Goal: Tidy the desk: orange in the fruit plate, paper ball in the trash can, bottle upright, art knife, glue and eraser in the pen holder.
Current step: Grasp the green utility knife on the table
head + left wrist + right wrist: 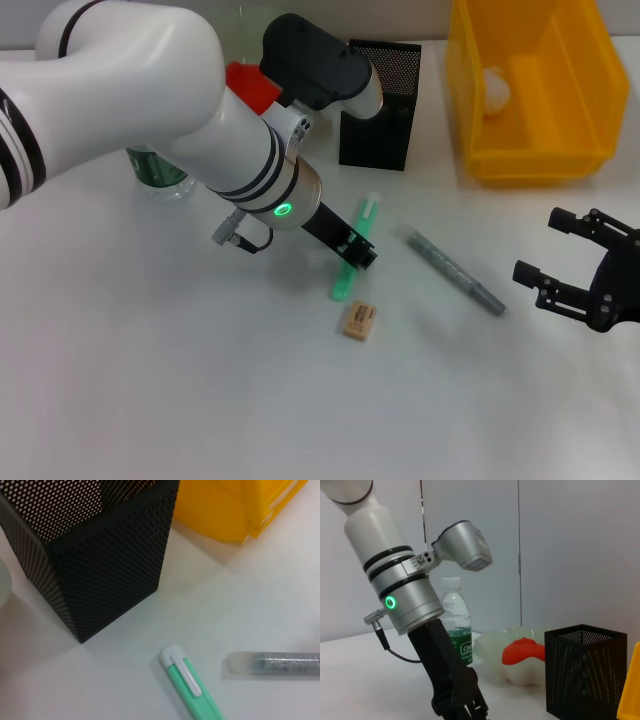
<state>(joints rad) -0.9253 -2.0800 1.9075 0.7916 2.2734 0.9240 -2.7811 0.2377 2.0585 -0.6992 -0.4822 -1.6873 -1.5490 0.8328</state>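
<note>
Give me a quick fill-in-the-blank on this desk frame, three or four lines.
1. The paper ball lies inside the ____ trash can.
2. The left pincer is down over the ____ art knife.
3. The eraser lies on the table, outside the ____ mesh pen holder.
4. The bottle stands ____.

Missing: yellow; green; black; upright

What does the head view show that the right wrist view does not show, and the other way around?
Only the head view shows the eraser, the green art knife, the grey glue stick, the paper ball inside the trash can, and the open right gripper. Only the right wrist view shows the bottle clearly standing upright. Both show the left gripper, the pen holder and the orange.
</note>
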